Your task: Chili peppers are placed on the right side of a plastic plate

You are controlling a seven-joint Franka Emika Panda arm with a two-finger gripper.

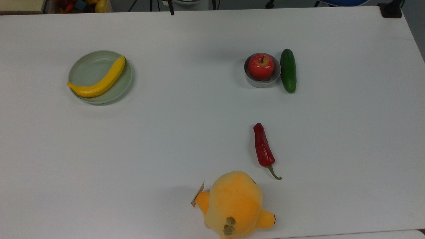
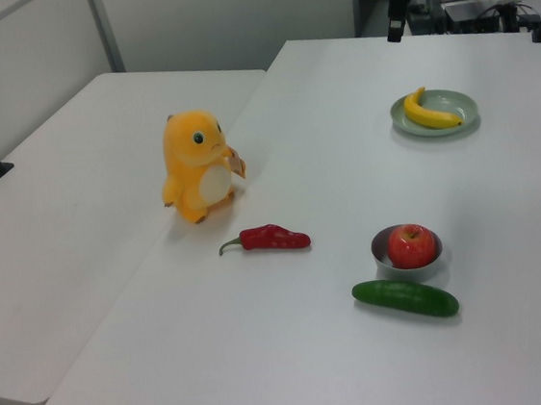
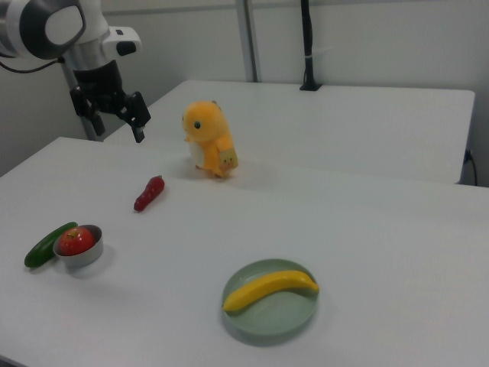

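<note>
The glossy dark red wrinkled chili pepper lies on the white table just beyond the orange plush toy, well apart from the pale sage-green plastic plate. In the top view its long axis runs near-far, stem toward the toy. The black two-finger gripper hangs above with fingers apart; it should descend over the chili's middle and close across its width.

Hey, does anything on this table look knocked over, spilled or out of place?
Nothing stands out. The chili lies flat on the table, the banana rests on the plate, the apple sits in the bowl beside the cucumber, and the plush toy stands upright.
</note>
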